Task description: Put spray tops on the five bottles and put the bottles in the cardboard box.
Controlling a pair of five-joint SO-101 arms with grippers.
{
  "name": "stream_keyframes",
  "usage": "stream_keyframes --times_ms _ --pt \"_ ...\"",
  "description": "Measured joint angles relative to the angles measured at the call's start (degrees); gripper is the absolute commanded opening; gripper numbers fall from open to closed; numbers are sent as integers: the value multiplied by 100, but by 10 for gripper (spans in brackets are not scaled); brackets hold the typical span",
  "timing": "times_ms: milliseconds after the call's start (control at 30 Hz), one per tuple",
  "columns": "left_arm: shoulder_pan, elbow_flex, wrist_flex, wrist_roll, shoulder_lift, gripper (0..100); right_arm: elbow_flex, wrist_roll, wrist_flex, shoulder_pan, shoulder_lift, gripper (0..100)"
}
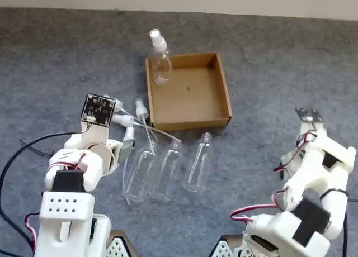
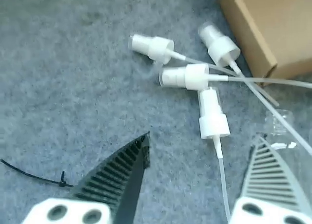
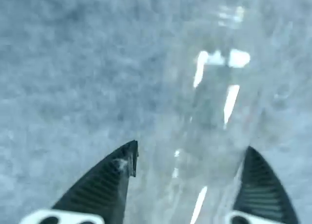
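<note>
The box [image 1: 224,89] sits mid-table on grey carpet [image 1: 56,56], open side up. A capped bottle [image 1: 160,64] stands in its far left corner, white top on. Three bottles [image 1: 168,169] with no tops lie side by side on the carpet just near of the box, necks pointing far toward it. The leftmost and middle ones almost touch; the right one lies a little apart.

Four loose tops [image 2: 187,77] lie in a cluster just left of the box's near left corner; their thin tubes cross one another and trail toward the bottles.

The left gripper [image 2: 202,139] hangs over this cluster, jaws wide apart and holding nothing; the nearest top lies between the fingertips with its tube running back toward the wrist. A black cable tie [image 2: 29,175] lies on the carpet to the left.

The right gripper [image 3: 190,153] is well right of the box, pointing almost straight down. A clear bottle [image 3: 219,87] shows blurred just ahead of it; I cannot tell whether the gripper is clamped on it.
</note>
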Motion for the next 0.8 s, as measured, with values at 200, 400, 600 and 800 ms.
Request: stream_keyframes --times_ms 200,400,600,800 --pt "0 -9 0 0 149 294 -571 -870 114 -404 53 300" --pt "0 264 -167 0 149 294 -1600 -1196 712 -571 53 300" --pt "0 273 -264 0 149 294 -1916 -1231 791 -563 132 300" --pt "0 273 -264 0 149 294 -2365 -1231 888 -571 1204 300"
